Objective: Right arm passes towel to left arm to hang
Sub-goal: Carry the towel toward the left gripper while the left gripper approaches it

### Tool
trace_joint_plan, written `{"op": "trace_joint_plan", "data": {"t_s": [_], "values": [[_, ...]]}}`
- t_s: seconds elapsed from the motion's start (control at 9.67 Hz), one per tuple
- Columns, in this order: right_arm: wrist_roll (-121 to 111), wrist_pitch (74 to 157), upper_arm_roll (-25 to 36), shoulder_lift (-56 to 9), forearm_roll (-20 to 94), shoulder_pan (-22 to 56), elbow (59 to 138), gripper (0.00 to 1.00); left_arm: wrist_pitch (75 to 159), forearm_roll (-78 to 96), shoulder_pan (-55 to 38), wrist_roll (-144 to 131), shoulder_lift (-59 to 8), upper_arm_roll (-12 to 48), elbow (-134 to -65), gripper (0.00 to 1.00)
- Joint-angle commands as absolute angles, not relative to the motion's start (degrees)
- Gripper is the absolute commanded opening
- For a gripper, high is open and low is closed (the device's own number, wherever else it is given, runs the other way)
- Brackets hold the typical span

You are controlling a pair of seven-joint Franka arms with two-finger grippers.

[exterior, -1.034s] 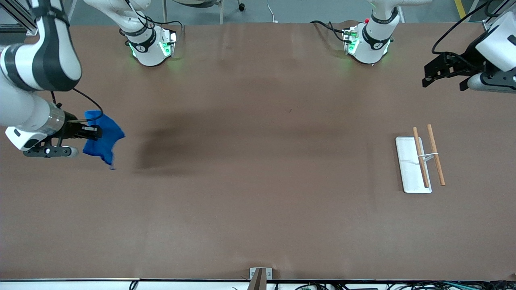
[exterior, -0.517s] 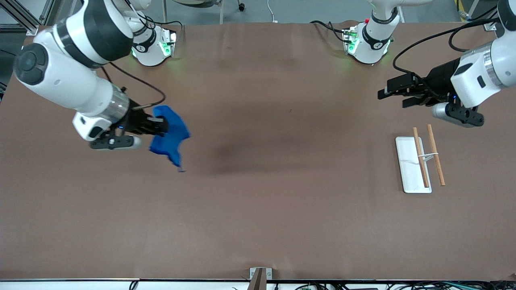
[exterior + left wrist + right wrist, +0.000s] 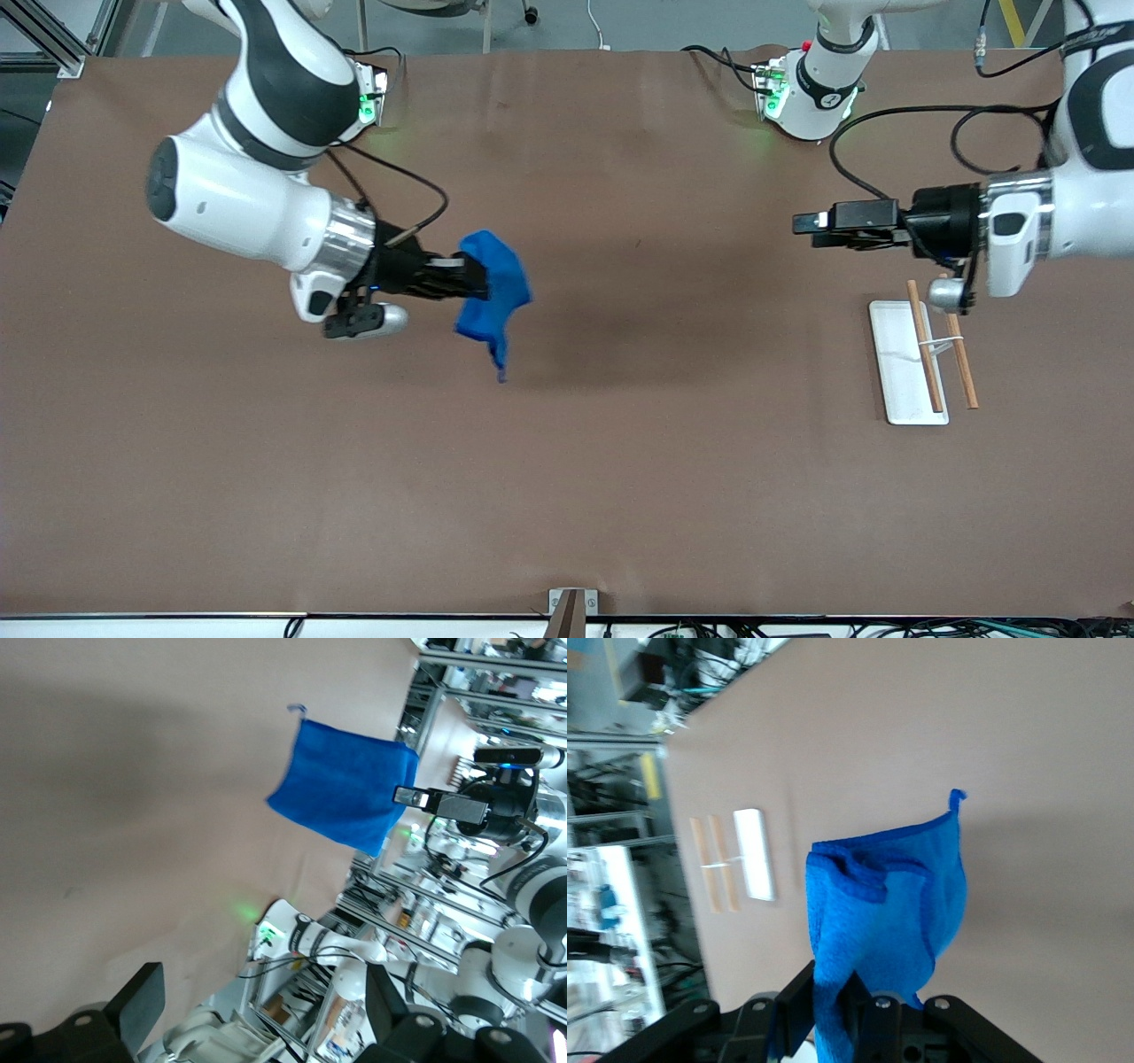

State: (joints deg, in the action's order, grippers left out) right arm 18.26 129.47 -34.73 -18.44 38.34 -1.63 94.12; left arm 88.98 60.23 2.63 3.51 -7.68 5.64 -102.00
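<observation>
I see the right tool [image 3: 474,279] pinching the towel [image 3: 493,294] by its upper edge; the cloth hangs free above the worktop [image 3: 567,461], toward the right arm's end of the middle. The left tool [image 3: 802,226] hovers over bare worktop with fingers spread, pointing toward the towel. Near it stands what looks like a small wooden rack [image 3: 939,344] on a white base.

Soft blue cloth towel [image 3: 493,292], matt brown table [image 3: 567,461], two wooden rods [image 3: 943,344].
</observation>
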Motion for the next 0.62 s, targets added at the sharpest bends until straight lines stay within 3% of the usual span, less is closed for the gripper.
{"op": "trace_joint_plan", "data": {"t_s": [0.0, 0.52], "values": [[19.07, 137.24, -40.32, -21.79, 45.85, -1.67, 92.64, 0.0, 89.92, 69.9, 1.93, 11.05, -12.11, 5.8, -107.2, 1.0], [19.07, 146.25, -47.1, -21.97, 61.84, -1.58, 90.01, 0.0, 85.08, 83.2, 1.85, 28.51, -25.1, 8.95, -108.02, 1.0]]}}
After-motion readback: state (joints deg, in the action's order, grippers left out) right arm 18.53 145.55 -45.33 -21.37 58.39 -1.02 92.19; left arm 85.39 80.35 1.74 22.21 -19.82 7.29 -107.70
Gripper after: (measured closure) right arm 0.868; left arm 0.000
